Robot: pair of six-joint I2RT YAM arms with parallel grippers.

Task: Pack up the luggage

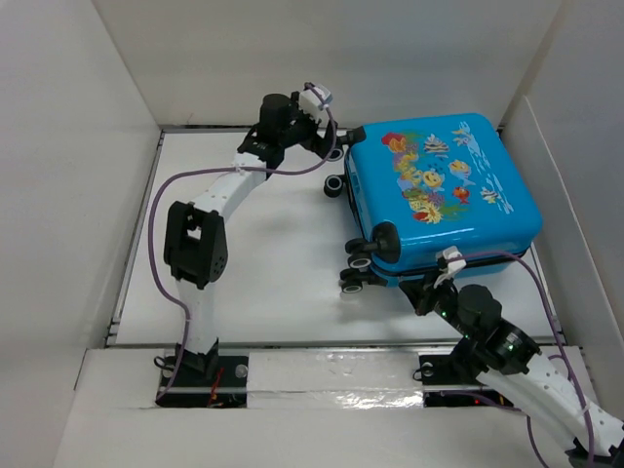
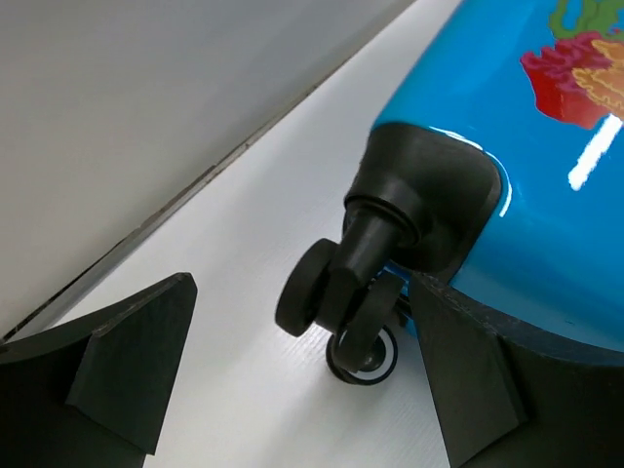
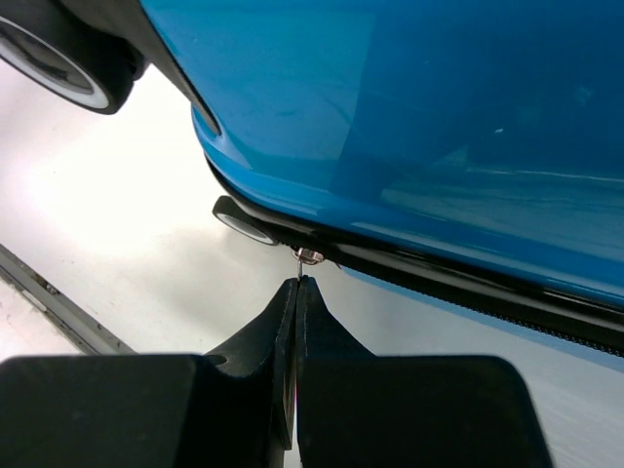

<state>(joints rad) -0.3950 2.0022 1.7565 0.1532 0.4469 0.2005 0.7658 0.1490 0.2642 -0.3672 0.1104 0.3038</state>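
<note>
Bright-blue fish-print hard-shell suitcase (image 1: 444, 195) lay shut at the right of the white tabletop (image 1: 273, 253), left hand (image 2: 302, 331) spread wide beside a black caster (image 2: 322, 297), right hand (image 3: 295, 292) pressed together just under the small metal zipper pull (image 3: 309, 256), which I judged needed a firm pinch and a steady draw along the seam.

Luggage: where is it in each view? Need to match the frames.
Top external: the luggage lies flat at upper right, wheels toward the picture's left.
Left wrist: its blue shell is along the right side, with the far wheel in the centre.
Right wrist: the shell fills the upper half, zipper seam below it, near wheel at top left.
Shared landmark: the wheeled end. The top view shows both far wheel and near wheel.
</note>
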